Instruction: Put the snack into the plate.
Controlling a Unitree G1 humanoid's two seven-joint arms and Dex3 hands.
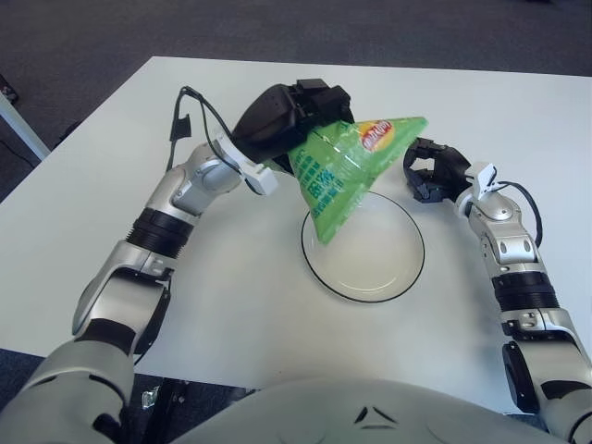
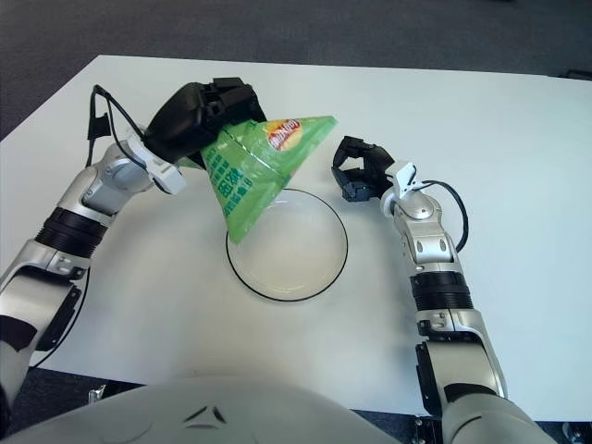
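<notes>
A green snack bag (image 1: 347, 171) hangs in the air, gripped at its upper left edge by my left hand (image 1: 294, 113). Its lower corner points down over the left part of the white plate (image 1: 388, 264), which has a dark rim and lies on the white table. I cannot tell whether the bag touches the plate. My right hand (image 1: 433, 172) shows just right of the bag and beyond the plate's right rim, holding nothing, fingers curled.
The white table (image 1: 231, 277) stretches around the plate, its far edge meeting a dark carpeted floor (image 1: 277, 28). A black cable (image 1: 180, 125) loops off my left forearm. A pale bar (image 1: 18, 120) shows at the far left.
</notes>
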